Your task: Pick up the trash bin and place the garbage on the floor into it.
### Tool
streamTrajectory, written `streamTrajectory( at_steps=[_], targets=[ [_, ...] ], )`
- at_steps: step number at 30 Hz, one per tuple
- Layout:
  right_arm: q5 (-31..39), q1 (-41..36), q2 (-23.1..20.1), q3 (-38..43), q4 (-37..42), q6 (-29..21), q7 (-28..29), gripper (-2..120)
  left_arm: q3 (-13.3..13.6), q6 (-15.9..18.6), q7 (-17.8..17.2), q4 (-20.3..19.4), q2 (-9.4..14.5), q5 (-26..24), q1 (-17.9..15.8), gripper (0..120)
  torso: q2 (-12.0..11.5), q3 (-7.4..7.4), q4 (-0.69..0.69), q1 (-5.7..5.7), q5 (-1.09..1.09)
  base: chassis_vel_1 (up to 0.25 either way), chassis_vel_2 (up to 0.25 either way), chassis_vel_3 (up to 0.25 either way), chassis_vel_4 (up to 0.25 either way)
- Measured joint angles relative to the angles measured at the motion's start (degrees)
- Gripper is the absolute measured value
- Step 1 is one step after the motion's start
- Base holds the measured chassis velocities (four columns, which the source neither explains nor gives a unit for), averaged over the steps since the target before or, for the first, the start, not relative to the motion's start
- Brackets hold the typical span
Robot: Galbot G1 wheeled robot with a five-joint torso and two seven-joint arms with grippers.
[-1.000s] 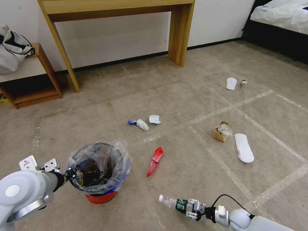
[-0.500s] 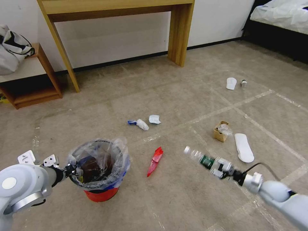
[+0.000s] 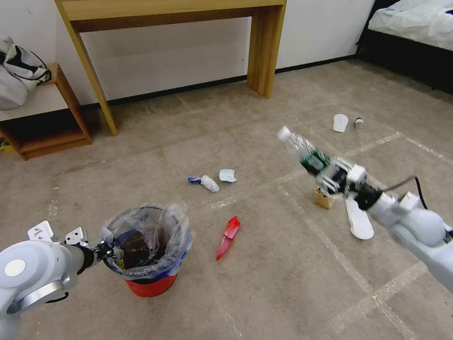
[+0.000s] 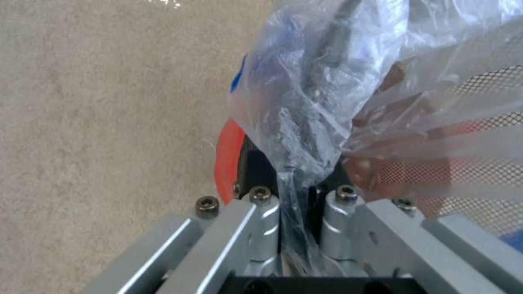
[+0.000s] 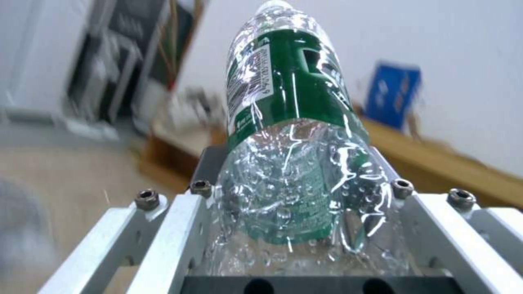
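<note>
Evenly and brightly lit from above, with only soft shadows under the wooden table (image 3: 174,14). Straight lines bent toward the head view's edges. Background smeared with motion blur behind the sharp, glinting bottle (image 5: 294,134). Glare on the plastic bag (image 4: 349,81).

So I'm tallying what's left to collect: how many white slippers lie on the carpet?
1. One slipper lies beside the brown paper bag, partly behind the right arm; the other slipper lies farther off, near a small bottle.
</note>
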Motion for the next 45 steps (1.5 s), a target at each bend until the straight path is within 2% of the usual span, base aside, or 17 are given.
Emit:
streamTrajectory(
  at_steps=[2, 3, 5, 6, 7, 8, 9, 10, 11, 13, 17, 23, 25, 30, 36, 42, 45],
  targets=[
    [1.5, 7.3, 4.4, -6.1, 3.3, -3.6, 2.2, 36, 0.1, 0.0, 0.2, 0.0, -0.3, 0.0, -0.1, 4, 0.0, 0.0, 0.01, 0.0, -0.03, 0.0, 0.0, 0.0, 0.0],
    [1.5, 7.3, 4.4, -6.1, 3.3, -3.6, 2.2, 36, 0.1, 0.0, 0.2, 0.0, -0.3, 0.0, -0.1, 4, 0.0, 0.0, 0.01, 0.0, -0.03, 0.0, 0.0, 0.0, 0.0],
    [1.7, 11.8, 8.7, -11.2, 3.8, -5.4, 3.7, 36, 0.1, 0.0, 0.4, -0.1, -0.4, -0.2, -0.1, 4, 0.0, 0.0, 0.0, 0.0, 0.0, 0.0, 0.0, 0.0, 0.0],
    [1.7, 11.8, 8.7, -11.2, 3.8, -5.4, 3.7, 36, 0.1, 0.0, 0.4, -0.1, -0.4, -0.2, -0.1, 4, 0.0, 0.0, 0.0, 0.0, 0.0, 0.0, 0.0, 0.0, 0.0],
    [1.9, 15.1, 12.0, -14.6, 3.8, -6.5, 4.5, 36, 0.1, 0.0, 0.4, -0.2, -0.4, -0.4, -0.2, 4, 0.0, 0.01, 0.01, 0.0, 0.02, 0.0, 0.0, 0.0, 0.0],
    [1.9, 15.1, 12.0, -14.6, 3.8, -6.5, 4.5, 36, 0.1, 0.0, 0.4, -0.2, -0.4, -0.4, -0.2, 4, 0.0, 0.01, 0.01, 0.0, 0.02, 0.0, 0.0, 0.0, 0.0],
    [2.1, 19.6, 16.6, -19.0, 3.4, -7.6, 5.6, 35, 0.0, 0.0, 0.5, -0.3, -0.3, -0.6, -0.2, 4, 0.0, 0.01, 0.02, 0.0, -0.02, 0.0, 0.0, 0.0, 0.0],
    [2.3, 22.2, 19.0, -21.3, 2.9, -8.1, 6.1, 35, -0.2, 0.0, 0.5, -0.3, -0.1, -0.8, -0.2, 4, 0.0, 0.0, 0.03, 0.0, -0.01, 0.0, 0.0, 0.0, 0.0],
    [2.3, 22.2, 19.0, -21.3, 2.9, -8.1, 6.1, 35, -0.2, 0.0, 0.5, -0.3, -0.1, -0.8, -0.2, 4, 0.0, 0.0, 0.03, 0.0, -0.01, 0.0, 0.0, 0.0, 0.0],
    [2.8, 26.3, 22.8, -25.7, 1.5, -8.7, 6.6, 35, -0.4, 0.0, 0.5, -0.3, 0.3, -1.1, -0.1, 4, 0.0, 0.0, 0.02, 0.0, -0.03, 0.0, 0.0, 0.0, 0.0],
    [2.7, 28.4, 25.4, -28.9, -0.4, -8.7, 6.6, 35, -0.5, -0.2, 0.4, -0.6, 0.5, -1.6, -0.3, 4, 0.0, 0.0, 0.01, 0.0, -0.02, 0.0, 0.0, 0.0, 0.0],
    [2.3, 30.0, 32.2, -34.2, -4.8, -8.7, 6.6, 35, -0.5, -0.5, 0.3, -1.2, 0.5, -2.0, -0.7, 4, 0.0, 0.0, 0.01, 0.0, -0.01, 0.0, 0.0, 0.0, 0.0],
    [2.1, 30.1, 35.8, -36.6, -7.2, -8.6, 6.6, 35, -0.7, -0.6, 0.3, -1.5, 0.5, -2.1, -0.7, 4, 0.0, 0.0, 0.02, 0.0, -0.01, 0.0, 0.0, 0.0, 0.0],
    [0.6, 29.0, 39.1, -39.3, -11.2, -8.1, 6.4, 35, -1.0, -0.8, 0.2, -2.0, 0.4, -2.2, -0.3, 4, 0.0, 0.0, 0.01, 0.0, 0.0, 0.0, 0.0, 0.0, 0.0],
    [-1.4, 26.5, 40.3, -41.3, -14.9, -7.5, 5.8, 35, -1.1, -1.0, 0.2, -2.8, 0.1, -2.2, 0.0, 4, 0.0, 0.0, 0.0, 0.0, 0.0, 0.0, 0.0, 0.0, 0.0],
    [-2.9, 24.8, 40.0, -42.6, -16.9, -7.1, 5.7, 35, -1.4, -1.1, 0.1, -3.2, 0.1, -2.2, 0.4, 4, 0.0, 0.0, 0.01, 0.0, 0.01, 0.0, 0.0, 0.0, 0.0],
    [-3.7, 24.1, 37.8, -42.7, -18.1, -6.5, 5.3, 35, -1.7, -1.2, 0.0, -3.2, 0.0, -2.0, 0.7, 4, 0.0, 0.0, 0.01, 0.0, 0.02, 0.0, 0.0, 0.0, 0.0]
  ],
)
